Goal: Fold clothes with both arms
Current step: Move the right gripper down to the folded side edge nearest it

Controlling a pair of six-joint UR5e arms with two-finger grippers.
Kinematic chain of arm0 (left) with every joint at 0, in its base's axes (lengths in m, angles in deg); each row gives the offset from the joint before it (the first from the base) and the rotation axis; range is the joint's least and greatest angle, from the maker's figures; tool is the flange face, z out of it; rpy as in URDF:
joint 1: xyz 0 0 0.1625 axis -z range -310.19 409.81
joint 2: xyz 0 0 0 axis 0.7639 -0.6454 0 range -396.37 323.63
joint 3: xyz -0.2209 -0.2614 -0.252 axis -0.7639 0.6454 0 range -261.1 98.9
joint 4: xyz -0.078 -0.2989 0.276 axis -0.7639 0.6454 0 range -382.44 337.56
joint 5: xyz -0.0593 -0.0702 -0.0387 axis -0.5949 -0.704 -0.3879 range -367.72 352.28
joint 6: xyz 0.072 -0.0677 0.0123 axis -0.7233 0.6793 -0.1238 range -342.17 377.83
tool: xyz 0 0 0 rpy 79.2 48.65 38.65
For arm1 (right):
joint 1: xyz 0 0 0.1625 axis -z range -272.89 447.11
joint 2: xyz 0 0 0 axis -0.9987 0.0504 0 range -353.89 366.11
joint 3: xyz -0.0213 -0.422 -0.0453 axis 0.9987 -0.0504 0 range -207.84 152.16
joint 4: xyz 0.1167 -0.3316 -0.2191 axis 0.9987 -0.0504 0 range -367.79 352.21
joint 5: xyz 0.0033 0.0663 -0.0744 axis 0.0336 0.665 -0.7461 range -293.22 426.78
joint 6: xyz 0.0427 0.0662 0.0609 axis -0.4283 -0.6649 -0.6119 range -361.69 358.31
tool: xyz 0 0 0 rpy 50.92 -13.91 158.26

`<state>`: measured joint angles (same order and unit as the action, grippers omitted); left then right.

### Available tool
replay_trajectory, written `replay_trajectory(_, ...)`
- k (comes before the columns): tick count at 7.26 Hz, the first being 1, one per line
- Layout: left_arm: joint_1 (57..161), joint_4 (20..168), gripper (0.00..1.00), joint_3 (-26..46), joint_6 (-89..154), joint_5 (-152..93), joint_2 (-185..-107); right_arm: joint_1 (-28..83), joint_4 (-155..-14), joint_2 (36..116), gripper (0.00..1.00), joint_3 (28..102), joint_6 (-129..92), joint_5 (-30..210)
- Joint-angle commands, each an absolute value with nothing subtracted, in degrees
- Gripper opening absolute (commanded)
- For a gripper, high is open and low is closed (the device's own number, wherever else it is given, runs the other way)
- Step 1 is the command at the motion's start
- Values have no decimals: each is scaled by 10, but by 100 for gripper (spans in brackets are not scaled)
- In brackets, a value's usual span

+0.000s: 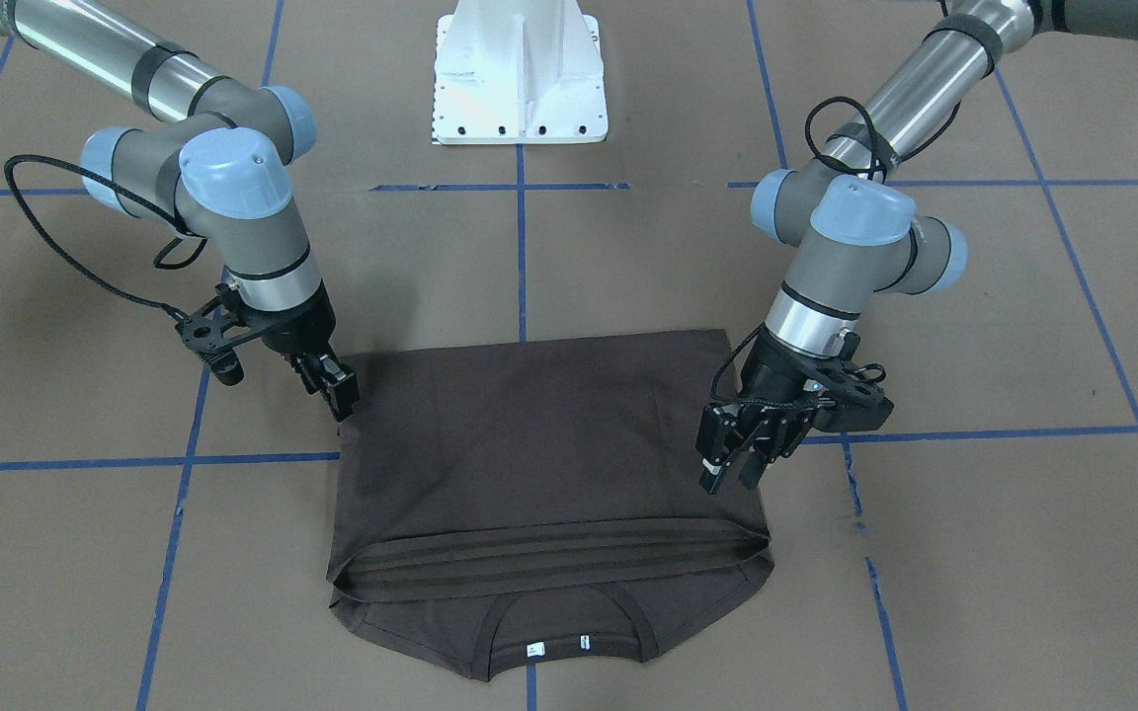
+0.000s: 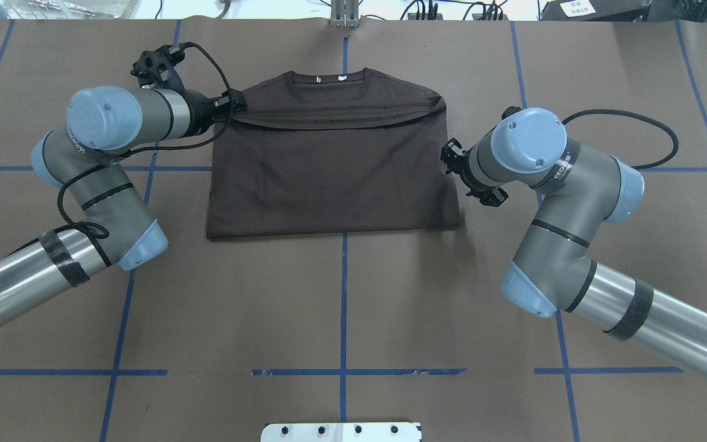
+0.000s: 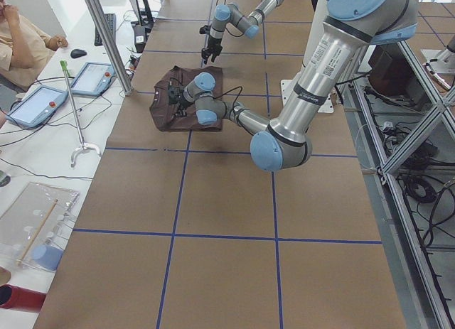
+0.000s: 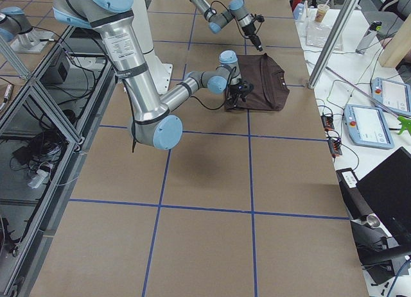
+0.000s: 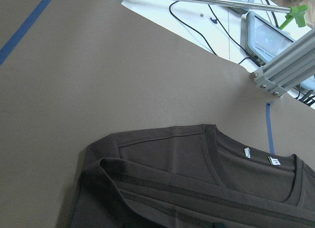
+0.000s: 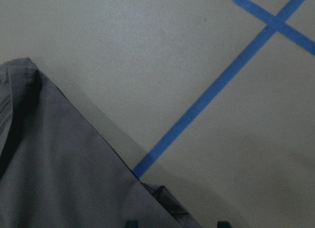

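Note:
The dark brown T-shirt (image 1: pixel 549 444) lies flat on the table, folded with its hem laid just short of the collar (image 1: pixel 559 632), where two white neck tags (image 1: pixel 532 649) show. My left gripper (image 1: pixel 730 476) hovers over the shirt's side edge near the folded hem, fingers apart and empty; it also shows in the overhead view (image 2: pixel 240 104). My right gripper (image 1: pixel 340 395) is at the opposite side edge, nearer the robot. In the right wrist view its fingertips (image 6: pixel 130 223) stand wide apart with the shirt's edge (image 6: pixel 59 164) between them. The chest logo is hidden.
The white pedestal base (image 1: pixel 520 74) stands behind the shirt. Blue tape lines (image 1: pixel 522 257) cross the brown table cover. Beyond the table's far edge are aluminium posts (image 3: pixel 106 38), control tablets (image 3: pixel 39 105), cables and a seated person (image 3: pixel 21 38).

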<state>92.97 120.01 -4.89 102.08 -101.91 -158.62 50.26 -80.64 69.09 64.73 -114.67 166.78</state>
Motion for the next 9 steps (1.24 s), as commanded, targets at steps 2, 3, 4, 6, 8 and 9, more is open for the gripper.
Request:
replay_trajectory(2, 930, 1199, 62, -47, 1024, -1019, -1587, 522, -805, 705, 63, 651, -1164, 1663)
replay_trajectory(3, 930, 1198, 64, -46, 1024, -1019, -1587, 540, -805, 705, 63, 649, -1164, 1659)
replay_trajectory(4, 930, 1197, 65, -46, 1025, -1019, -1587, 541, -805, 706, 62, 651, -1163, 1657)
replay_trajectory(6, 930, 1196, 65, -47, 1025, -1019, -1586, 548, -807, 715, 62, 656, -1164, 1657)
replay_trajectory(8, 929, 1196, 66, -47, 1026, -1019, -1587, 549, -809, 731, 61, 673, -1163, 1658)
replay_trajectory(9, 929, 1196, 66, -47, 1026, -1019, -1587, 551, -809, 747, 61, 693, -1163, 1659)
